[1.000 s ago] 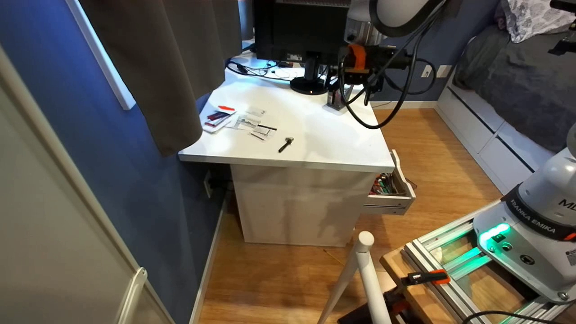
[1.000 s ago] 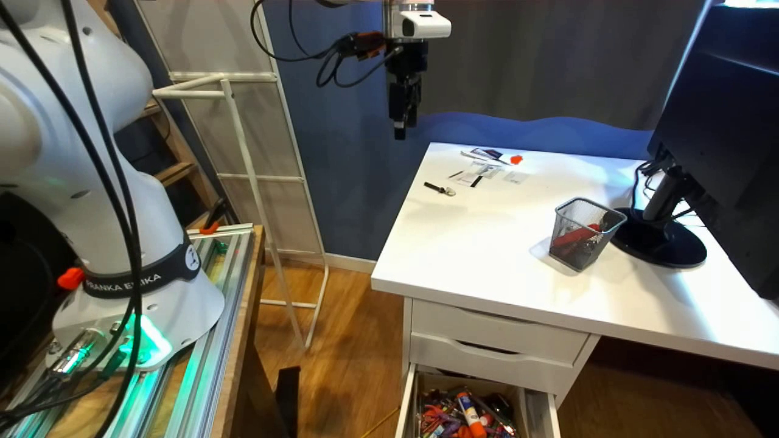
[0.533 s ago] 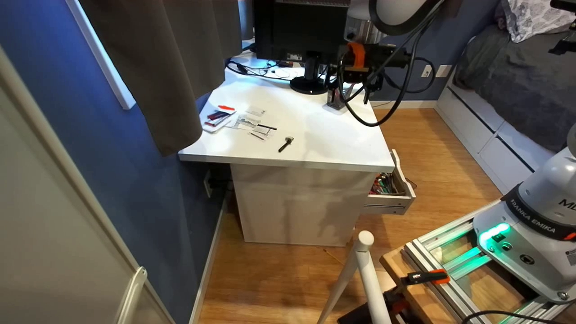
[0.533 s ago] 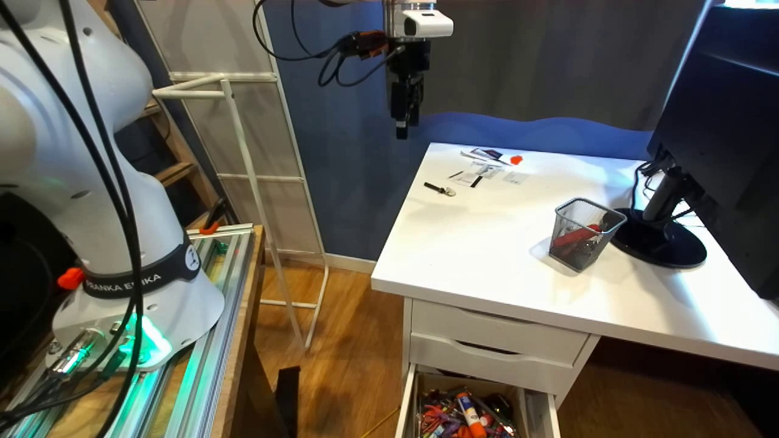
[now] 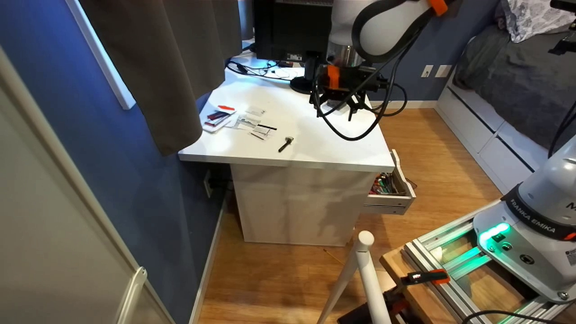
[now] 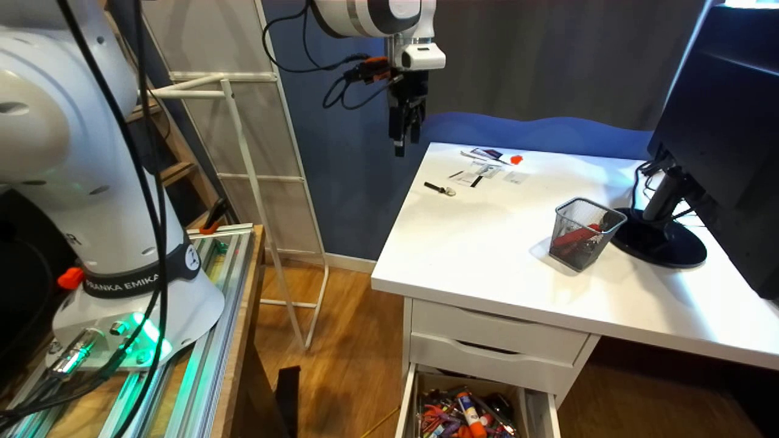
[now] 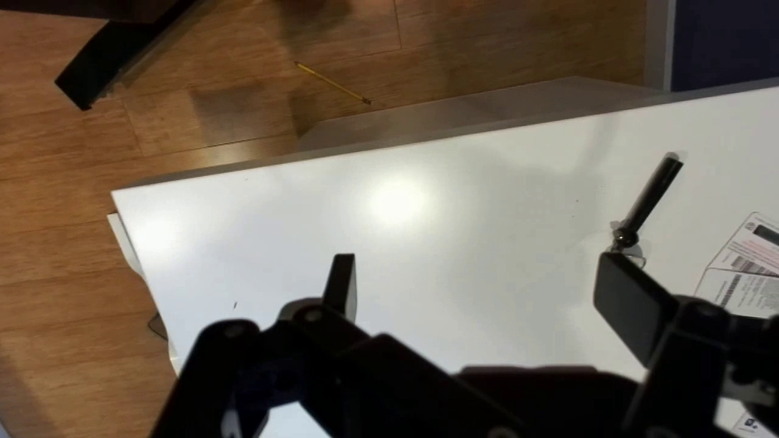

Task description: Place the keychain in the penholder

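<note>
Keychain (image 7: 648, 198), lying ungrasped near an edge of the white worktop (image 6: 468, 255), unmoved over the last half second; papers (image 7: 745, 267) lie near it; pincer (image 7: 475, 283), jaws spread, nothing between them, now lower in both exterior views than half a second ago; in the wrist view the keychain's ring end shows beside one jaw, outside the gap; the approach seems begun, with sideways travel probably needed before closing; penholder (image 6: 585, 234), a mesh cup well apart from the keychain, unshifted; the placing seems wholly ahead.
</note>
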`<state>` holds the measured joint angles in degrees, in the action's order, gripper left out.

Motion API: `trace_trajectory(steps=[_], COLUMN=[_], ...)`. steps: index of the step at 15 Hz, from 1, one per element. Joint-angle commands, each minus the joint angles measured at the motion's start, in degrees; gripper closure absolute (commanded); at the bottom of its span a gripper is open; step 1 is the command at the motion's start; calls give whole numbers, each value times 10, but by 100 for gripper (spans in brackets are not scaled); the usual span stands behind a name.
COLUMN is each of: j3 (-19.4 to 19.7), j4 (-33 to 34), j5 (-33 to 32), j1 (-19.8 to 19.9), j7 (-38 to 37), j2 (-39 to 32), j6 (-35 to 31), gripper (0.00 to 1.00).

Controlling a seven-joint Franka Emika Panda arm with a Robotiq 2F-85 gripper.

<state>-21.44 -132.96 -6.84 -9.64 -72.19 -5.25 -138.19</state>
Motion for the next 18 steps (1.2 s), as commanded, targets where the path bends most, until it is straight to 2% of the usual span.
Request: trace_trajectory(steps=[1, 11, 17, 18], j3=[43, 133, 162, 164], j4=[55, 203, 256, 261], j5=[-23, -12, -1, 1], j1=[-47, -144, -178, -180], j7=[-47, -43, -42, -41], j2=[-79, -244, -304, -310], j6=[-42, -86, -97, -99], gripper=[0, 0, 0, 5])
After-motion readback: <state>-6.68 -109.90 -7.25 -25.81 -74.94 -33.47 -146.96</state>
